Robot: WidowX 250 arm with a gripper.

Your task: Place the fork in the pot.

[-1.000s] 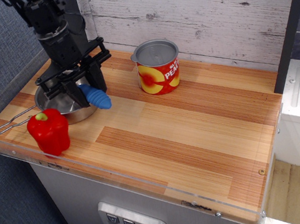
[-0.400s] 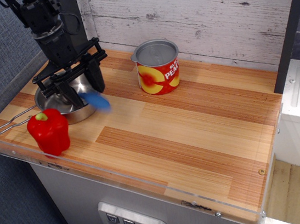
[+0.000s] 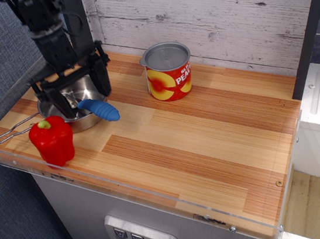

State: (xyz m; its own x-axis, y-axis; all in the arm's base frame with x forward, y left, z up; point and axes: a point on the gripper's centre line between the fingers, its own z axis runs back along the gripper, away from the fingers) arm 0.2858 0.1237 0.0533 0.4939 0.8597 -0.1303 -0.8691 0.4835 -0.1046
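The fork (image 3: 99,109) has a ribbed blue handle that rests over the right rim of the pot (image 3: 92,119), its tine end inside the pan. The pot is a shallow shiny steel pan at the left of the wooden counter, with a wire loop handle (image 3: 14,131) pointing left. My gripper (image 3: 73,88) hangs just above the back of the pot, jaws spread wide and holding nothing. It is clear of the fork.
A red bell pepper (image 3: 52,140) stands in front of the pot near the counter's front edge. A red-and-yellow peaches can (image 3: 167,71) stands to the right by the white plank wall. The wooden counter (image 3: 210,142) extends to the right.
The gripper let go of the fork and rose up and back. The fork dropped and now lies across the pot's right rim.
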